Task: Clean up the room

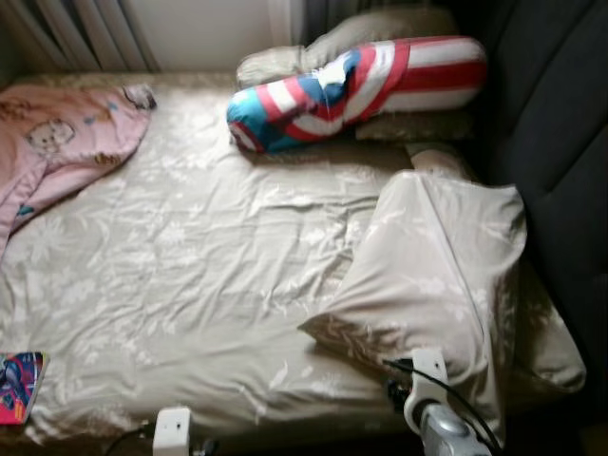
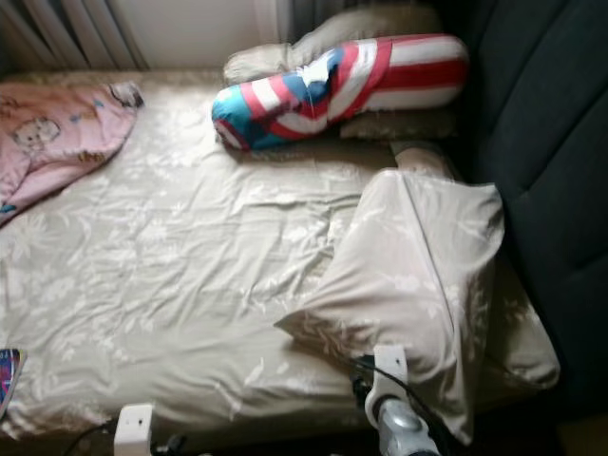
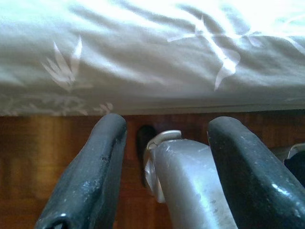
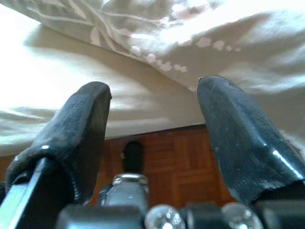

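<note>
The bed (image 1: 190, 285) carries a displaced pillow (image 1: 437, 275). Both pincers, left (image 3: 167, 138) and right (image 4: 152, 109), are spread, empty, at its edge. Next: grip the pillow.

Dark upholstered headboard (image 1: 560, 142) along the bed's right side, pale curtain folds (image 1: 76, 33) behind it, brown parquet floor (image 4: 186, 167) below
</note>
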Robot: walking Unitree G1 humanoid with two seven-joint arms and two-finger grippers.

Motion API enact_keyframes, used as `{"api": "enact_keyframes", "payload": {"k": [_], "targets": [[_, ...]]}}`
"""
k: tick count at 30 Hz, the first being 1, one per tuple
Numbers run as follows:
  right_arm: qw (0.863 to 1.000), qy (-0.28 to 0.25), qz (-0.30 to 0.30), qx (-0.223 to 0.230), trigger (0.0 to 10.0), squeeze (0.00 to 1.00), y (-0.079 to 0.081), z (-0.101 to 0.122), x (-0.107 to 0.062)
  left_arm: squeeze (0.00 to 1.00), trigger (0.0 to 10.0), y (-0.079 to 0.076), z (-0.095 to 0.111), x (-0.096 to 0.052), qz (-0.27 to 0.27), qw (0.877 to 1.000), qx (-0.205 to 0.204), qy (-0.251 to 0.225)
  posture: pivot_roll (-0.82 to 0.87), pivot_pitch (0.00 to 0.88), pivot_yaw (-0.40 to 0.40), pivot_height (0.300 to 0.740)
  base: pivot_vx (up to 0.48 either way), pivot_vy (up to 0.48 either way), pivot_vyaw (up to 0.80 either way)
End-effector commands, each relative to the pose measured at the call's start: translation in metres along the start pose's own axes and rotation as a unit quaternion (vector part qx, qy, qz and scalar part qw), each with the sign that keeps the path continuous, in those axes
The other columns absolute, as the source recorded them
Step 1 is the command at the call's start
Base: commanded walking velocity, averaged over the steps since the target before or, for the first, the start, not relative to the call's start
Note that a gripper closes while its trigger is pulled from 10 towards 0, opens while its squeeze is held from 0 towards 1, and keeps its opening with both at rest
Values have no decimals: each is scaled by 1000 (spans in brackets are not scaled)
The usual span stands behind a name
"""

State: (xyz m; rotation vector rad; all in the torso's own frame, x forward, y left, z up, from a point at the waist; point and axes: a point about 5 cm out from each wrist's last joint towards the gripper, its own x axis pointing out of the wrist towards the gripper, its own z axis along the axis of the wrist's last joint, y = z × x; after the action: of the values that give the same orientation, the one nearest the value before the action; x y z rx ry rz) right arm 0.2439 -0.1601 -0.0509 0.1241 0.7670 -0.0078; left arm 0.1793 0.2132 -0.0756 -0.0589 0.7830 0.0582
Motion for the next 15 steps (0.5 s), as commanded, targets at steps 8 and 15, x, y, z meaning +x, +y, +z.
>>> {"api": "enact_keyframes", "payload": {"k": [8, 15], "targets": [[1000, 12, 0, 4, 10000, 0, 1, -8, -1, 0, 10000, -1, -8, -2, -2, 1000, 13, 14, 63, 153, -43, 740, 0, -473, 0], [1000, 11, -2, 2, 10000, 0, 1, -7, -1, 0, 10000, 1, -6, -2, -1, 1000, 13, 9, 67, 165, -47, 740, 0, -123, 0]]}}
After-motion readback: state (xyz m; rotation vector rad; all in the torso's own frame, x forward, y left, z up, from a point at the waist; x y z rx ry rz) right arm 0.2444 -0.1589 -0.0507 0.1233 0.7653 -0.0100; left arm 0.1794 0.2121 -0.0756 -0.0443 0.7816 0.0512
